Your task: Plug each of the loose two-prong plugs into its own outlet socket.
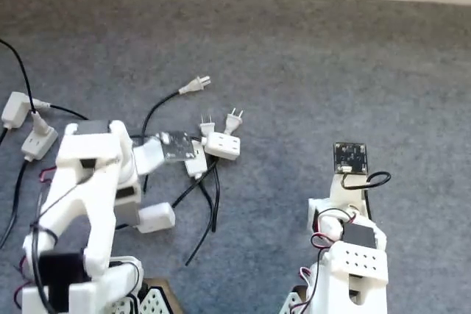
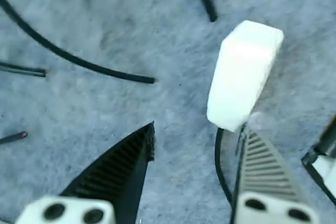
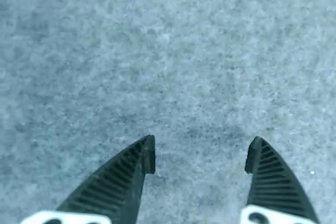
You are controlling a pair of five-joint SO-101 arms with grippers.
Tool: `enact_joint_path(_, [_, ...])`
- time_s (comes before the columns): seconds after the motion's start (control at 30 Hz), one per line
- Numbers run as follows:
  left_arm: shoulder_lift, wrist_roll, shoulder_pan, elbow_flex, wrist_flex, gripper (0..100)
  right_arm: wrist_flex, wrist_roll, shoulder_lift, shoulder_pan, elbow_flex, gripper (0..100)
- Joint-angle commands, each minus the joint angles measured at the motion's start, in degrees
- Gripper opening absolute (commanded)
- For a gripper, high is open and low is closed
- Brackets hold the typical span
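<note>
My left gripper (image 2: 199, 132) is open just above the carpet. A white socket block (image 2: 244, 72) lies off the tip of one of its fingers (image 2: 262, 166), with a black cord running from its near end; I cannot see its slots. In the high view the left arm (image 1: 96, 174) reaches toward a white socket block (image 1: 222, 146), and two small two-prong plugs (image 1: 207, 126) (image 1: 234, 118) lie just beyond it. Another plug on a black cord (image 1: 195, 84) lies farther back. My right gripper (image 3: 199, 156) is open over bare carpet, with nothing between its fingers.
Black cords (image 1: 206, 204) cross the carpet around the left arm's end. Two white plugs (image 1: 37, 141) (image 1: 15, 108) sit at the far left, and a white block (image 1: 156, 217) lies beside the left arm. The right arm (image 1: 349, 255) stands at the front right.
</note>
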Motion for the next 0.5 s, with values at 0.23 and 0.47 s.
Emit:
enact_joint_path(0.23, [12.1,4.2,-2.8,-19.6,0.7,25,-0.8,0.1,-0.7,-0.4,-0.5,27.4])
enact_joint_path(0.47, [12.5,9.1,-1.1,-28.9,8.2,25,-0.8,0.1,-0.7,-0.4,-0.7,27.4])
